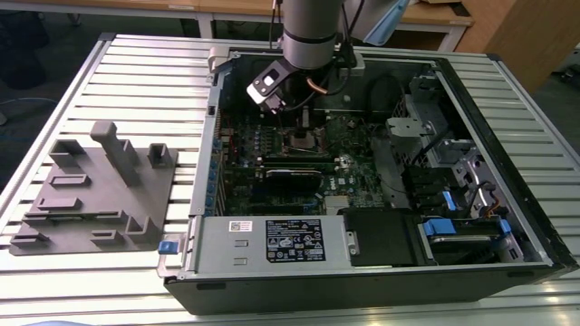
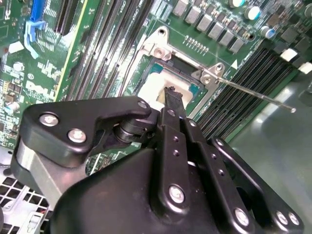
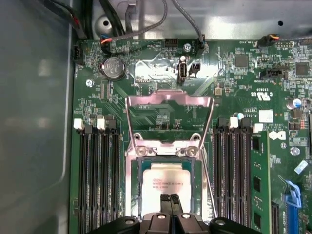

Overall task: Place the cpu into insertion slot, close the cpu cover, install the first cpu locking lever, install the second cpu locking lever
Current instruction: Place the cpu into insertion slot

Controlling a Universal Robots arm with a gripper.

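Inside the open computer case (image 1: pixel 363 293), the gripper (image 3: pixel 169 197) is hanging over the cpu (image 3: pixel 165 179), its fingertips pressed together and holding nothing.
The cpu is lying in the insertion slot (image 3: pixel 142 168), and the cpu cover (image 3: pixel 169 99) is standing hinged open.

I see the cpu (image 3: pixel 165 181), grey metal top up, lying flat in the insertion slot (image 1: pixel 292 141), mid-frame in the exterior view. The cpu cover (image 3: pixel 169 100), a thin silvery frame, is swung open off the slot.
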